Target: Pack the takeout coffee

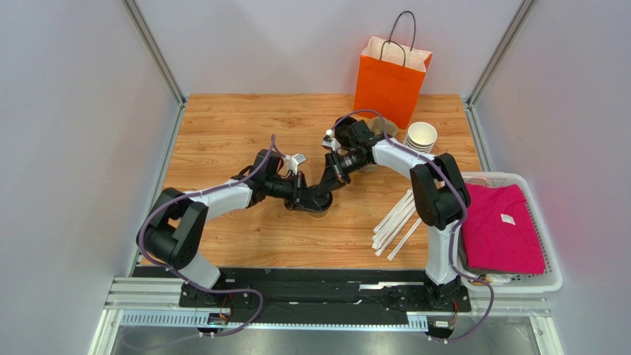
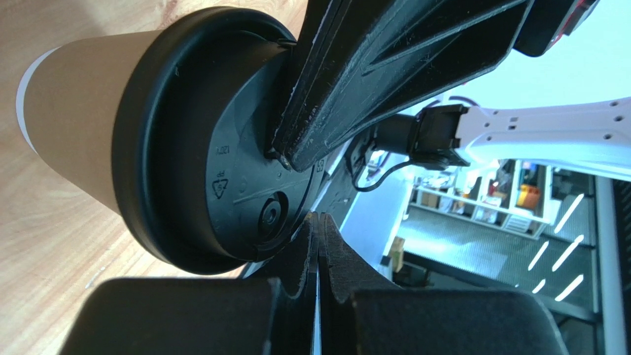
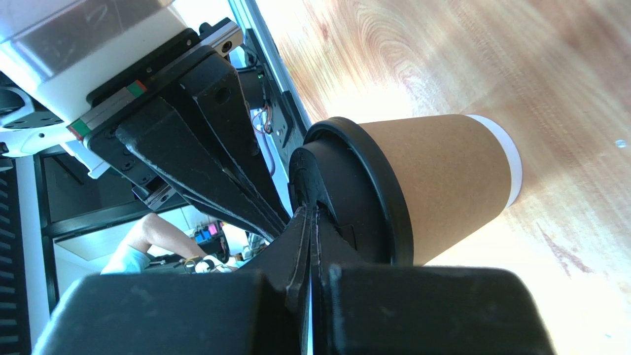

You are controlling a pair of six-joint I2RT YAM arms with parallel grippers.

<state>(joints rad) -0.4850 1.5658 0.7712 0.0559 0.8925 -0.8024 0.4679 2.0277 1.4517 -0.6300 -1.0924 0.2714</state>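
Before the orange bag (image 1: 389, 81) stands the takeout coffee (image 3: 444, 185). Both closed empty, the left gripper (image 2: 320, 222) and right gripper (image 3: 311, 222) touch its lid (image 2: 207, 148).

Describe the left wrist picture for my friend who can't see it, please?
A tan paper cup with a black lid stands on a wooden table, seen sideways and very close. The left gripper and the right gripper, both shut, meet the lid's top with their tips, seemingly pressing on it.
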